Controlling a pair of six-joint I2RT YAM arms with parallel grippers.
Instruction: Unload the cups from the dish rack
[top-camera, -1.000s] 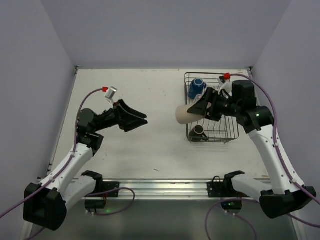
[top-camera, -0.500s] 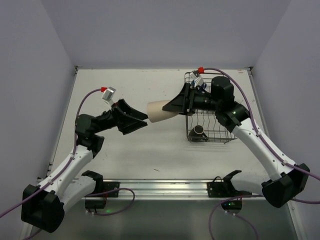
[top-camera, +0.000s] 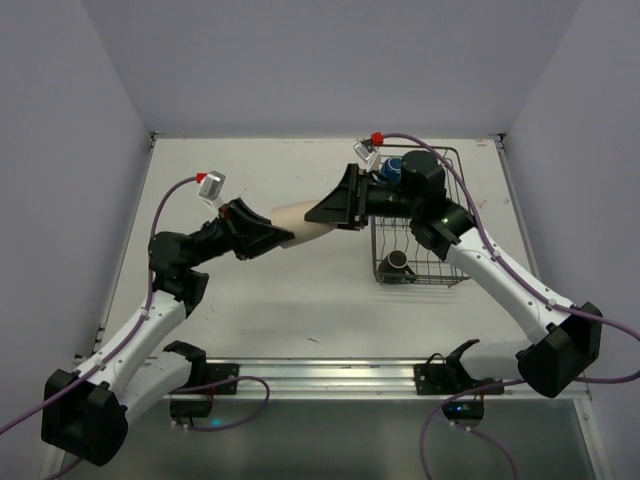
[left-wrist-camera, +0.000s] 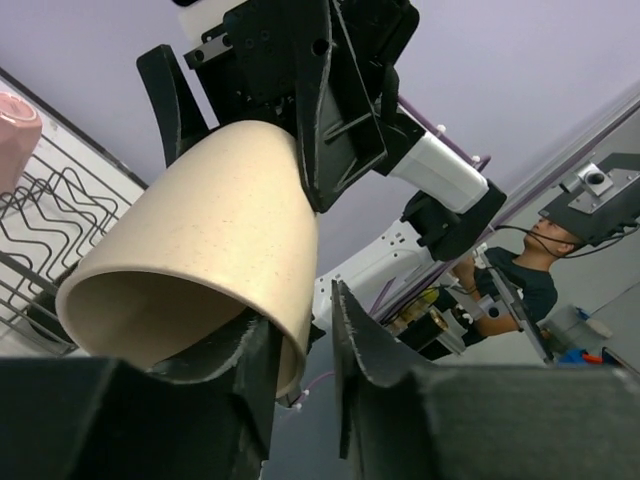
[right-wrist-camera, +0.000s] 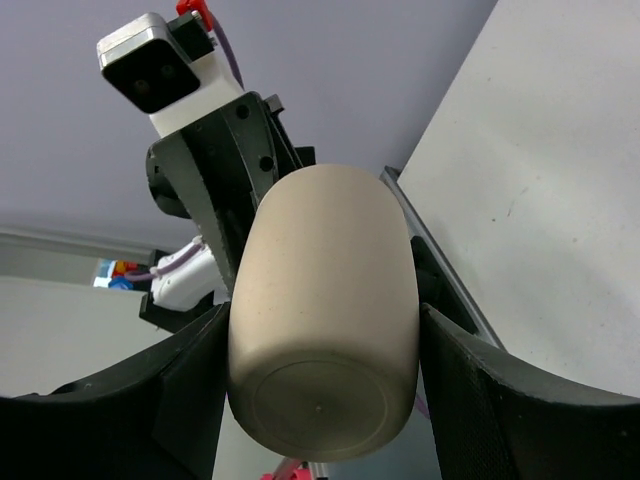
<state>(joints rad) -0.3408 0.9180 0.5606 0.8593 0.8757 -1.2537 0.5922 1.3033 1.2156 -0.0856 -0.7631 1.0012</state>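
The cream-beige mug (top-camera: 298, 222) hangs sideways in the air between my two arms, left of the dish rack (top-camera: 458, 272). My right gripper (top-camera: 322, 215) is shut on its base end (right-wrist-camera: 325, 290), a finger on each side. My left gripper (top-camera: 284, 237) has closed across the rim (left-wrist-camera: 200, 230), with one finger inside the mouth and the other close against the outer wall. In the rack a dark brown mug (top-camera: 398, 263) lies at the near left corner. A blue mug (top-camera: 393, 168) sits at the far end, half hidden by my right arm. The left wrist view catches a pale pink cup (left-wrist-camera: 14, 120) above the rack wires (left-wrist-camera: 62, 205).
The white table (top-camera: 250, 310) spreads below the mug. Grey walls close in the back and both sides. A metal rail (top-camera: 320, 372) with the arm bases runs along the near edge. A person (left-wrist-camera: 530, 280) shows beyond the cell in the left wrist view.
My right arm carried the cream-beige mug leftward out of the rack area toward my left arm. My left gripper moved up to the mug's mouth and closed from wide open onto its rim.
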